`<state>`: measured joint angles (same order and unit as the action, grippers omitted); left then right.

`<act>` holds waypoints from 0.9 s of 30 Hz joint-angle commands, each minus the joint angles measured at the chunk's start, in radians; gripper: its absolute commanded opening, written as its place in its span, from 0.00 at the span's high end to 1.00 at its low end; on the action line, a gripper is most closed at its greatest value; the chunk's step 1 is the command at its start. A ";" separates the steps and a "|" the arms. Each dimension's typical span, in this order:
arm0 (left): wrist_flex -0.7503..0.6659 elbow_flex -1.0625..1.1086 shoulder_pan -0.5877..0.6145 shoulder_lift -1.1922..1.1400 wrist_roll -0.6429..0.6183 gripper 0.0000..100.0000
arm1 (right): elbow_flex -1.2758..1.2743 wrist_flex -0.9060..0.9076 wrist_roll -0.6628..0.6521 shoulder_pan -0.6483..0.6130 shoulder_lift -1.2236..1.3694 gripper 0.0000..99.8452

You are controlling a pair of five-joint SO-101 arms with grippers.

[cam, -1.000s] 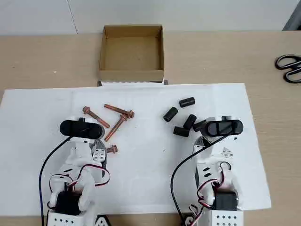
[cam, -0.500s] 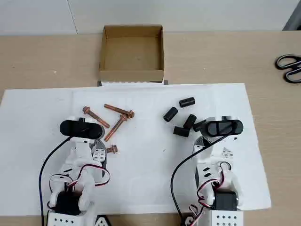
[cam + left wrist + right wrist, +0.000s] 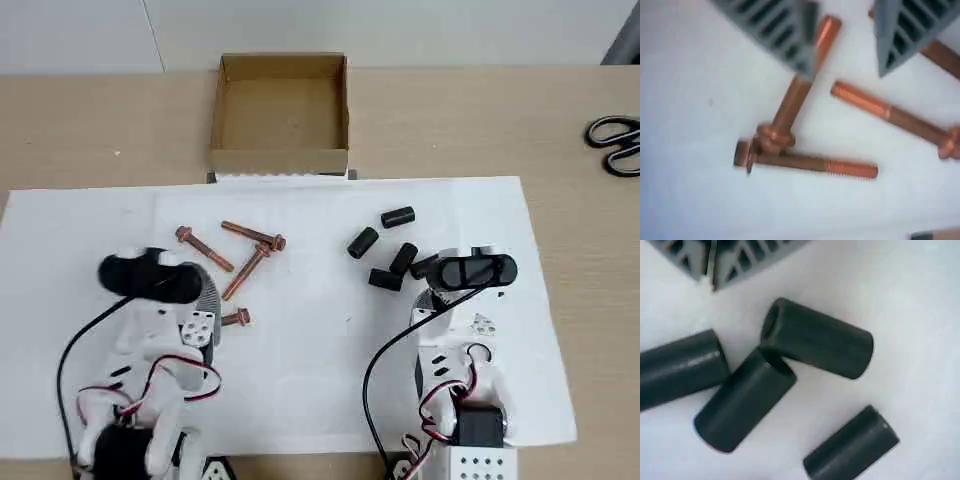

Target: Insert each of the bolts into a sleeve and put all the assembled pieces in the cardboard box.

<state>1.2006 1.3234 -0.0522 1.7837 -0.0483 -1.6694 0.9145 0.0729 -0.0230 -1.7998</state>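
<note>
Several copper bolts lie on the white sheet, among them a crossed pair (image 3: 253,252) and one partly hidden by my left arm. In the left wrist view my left gripper (image 3: 845,72) hangs open above three bolts: a slanted one (image 3: 792,100) passing under one finger (image 3: 775,27), a flat one (image 3: 805,162) and a third (image 3: 890,115). Black sleeves (image 3: 385,255) cluster at centre right. My right gripper (image 3: 710,267) is shut just beside three touching sleeves (image 3: 817,337), with a fourth (image 3: 852,445) apart. The cardboard box (image 3: 280,160) stands open at the back.
A white paper sheet (image 3: 300,380) covers the near table, bare between the two arms. Scissors (image 3: 615,143) lie at the far right edge on the wooden top. The left arm's wrist (image 3: 150,275) sits left of the bolts, the right arm's (image 3: 475,270) right of the sleeves.
The left arm has swung to the left and turned slightly. The right arm, the bolts and the sleeves have not moved.
</note>
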 commanded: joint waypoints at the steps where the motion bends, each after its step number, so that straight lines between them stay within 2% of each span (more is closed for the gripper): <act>1: 0.055 -0.113 0.002 -0.101 0.005 0.82 | -0.015 0.002 -0.002 0.005 -0.012 1.00; 11: 0.077 -0.556 0.003 -0.517 0.002 0.83 | -0.015 0.002 -0.002 0.005 -0.012 1.00; 17: 0.183 -0.794 0.003 -0.750 0.002 0.83 | -0.015 0.002 -0.002 0.005 -0.012 1.00; 22: 0.239 -0.926 0.005 -0.868 0.002 0.83 | -0.015 0.002 -0.002 0.005 -0.012 1.00; 27: 0.247 -0.983 0.005 -0.951 0.002 0.91 | -0.015 0.002 -0.005 -0.002 -0.012 1.00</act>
<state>1.4461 0.3982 -0.0522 0.8677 -0.0453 -1.6694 0.9145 0.0729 -0.0230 -1.7998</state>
